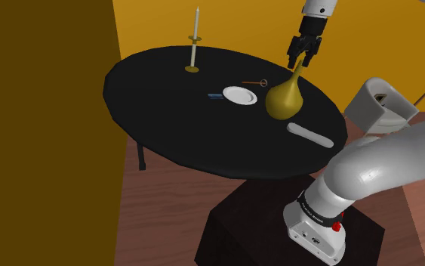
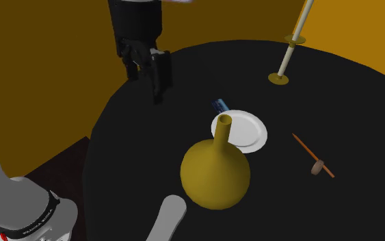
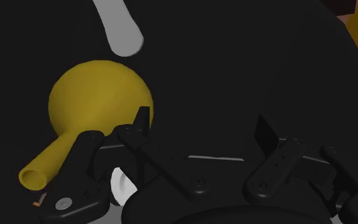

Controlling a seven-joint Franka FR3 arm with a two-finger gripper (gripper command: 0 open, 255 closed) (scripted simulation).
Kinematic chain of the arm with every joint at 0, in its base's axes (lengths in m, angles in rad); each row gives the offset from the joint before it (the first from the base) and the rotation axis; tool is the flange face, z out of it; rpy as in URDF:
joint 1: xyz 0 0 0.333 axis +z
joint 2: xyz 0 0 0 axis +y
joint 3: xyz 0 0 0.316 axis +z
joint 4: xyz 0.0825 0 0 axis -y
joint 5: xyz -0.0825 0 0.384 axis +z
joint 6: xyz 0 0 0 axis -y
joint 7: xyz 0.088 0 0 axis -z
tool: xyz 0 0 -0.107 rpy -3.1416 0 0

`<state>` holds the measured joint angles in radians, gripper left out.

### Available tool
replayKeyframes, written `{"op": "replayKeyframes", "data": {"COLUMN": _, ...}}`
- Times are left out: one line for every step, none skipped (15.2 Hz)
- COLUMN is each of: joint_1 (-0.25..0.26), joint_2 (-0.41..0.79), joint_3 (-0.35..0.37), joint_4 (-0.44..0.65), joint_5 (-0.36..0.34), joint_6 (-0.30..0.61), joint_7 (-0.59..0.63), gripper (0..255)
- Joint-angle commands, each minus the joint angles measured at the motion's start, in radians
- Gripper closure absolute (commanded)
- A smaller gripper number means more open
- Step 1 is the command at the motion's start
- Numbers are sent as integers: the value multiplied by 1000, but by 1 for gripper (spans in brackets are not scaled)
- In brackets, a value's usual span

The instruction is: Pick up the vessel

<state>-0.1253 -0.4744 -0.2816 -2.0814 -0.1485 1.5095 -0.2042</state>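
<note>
the yellow round-bellied vessel stands upright on the black round bench, at 3 o'clock of the white plate in the shoulder view. the black pincer hangs near the neck's mouth, at about 1 o'clock of it, fingers apart, the vessel outside them. a candlestick stands at 10 o'clock of the plate.
</note>
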Motion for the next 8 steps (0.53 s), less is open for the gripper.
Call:
{"op": "replayKeyframes", "data": {"joint_1": -8, "joint_2": 53, "joint_3": -37, "joint_4": 55, "joint_5": -7, "joint_6": 3, "joint_7": -45, "gripper": 0}}
{"op": "replayKeyframes", "data": {"joint_1": -12, "joint_2": 81, "joint_3": -56, "joint_4": 82, "joint_5": -8, "joint_6": 6, "joint_7": -67, "gripper": 0}}
{"op": "replayKeyframes", "data": {"joint_1": -16, "joint_2": 110, "joint_3": -74, "joint_4": 110, "joint_5": -8, "joint_6": 9, "joint_7": -89, "gripper": 0}}
{"op": "replayKeyframes", "data": {"joint_1": -20, "joint_2": 140, "joint_3": -93, "joint_4": 139, "joint_5": -6, "joint_6": 11, "joint_7": -112, "gripper": 0}}
{"op": "replayKeyframes", "data": {"joint_1": -24, "joint_2": 170, "joint_3": -112, "joint_4": 170, "joint_5": -3, "joint_6": 13, "joint_7": -135, "gripper": 0}}
{"op": "replayKeyframes", "data": {"joint_1": -29, "joint_2": 202, "joint_3": -130, "joint_4": 202, "joint_5": 2, "joint_6": 14, "joint_7": -159, "gripper": 0}}
{"op": "replayKeyframes", "data": {"joint_1": -33, "joint_2": 235, "joint_3": -149, "joint_4": 235, "joint_5": 8, "joint_6": 15, "joint_7": -183, "gripper": 0}}
{"op": "replayKeyframes", "data": {"joint_1": -39, "joint_2": 270, "joint_3": -167, "joint_4": 269, "joint_5": 16, "joint_6": 14, "joint_7": -208, "gripper": 0}}
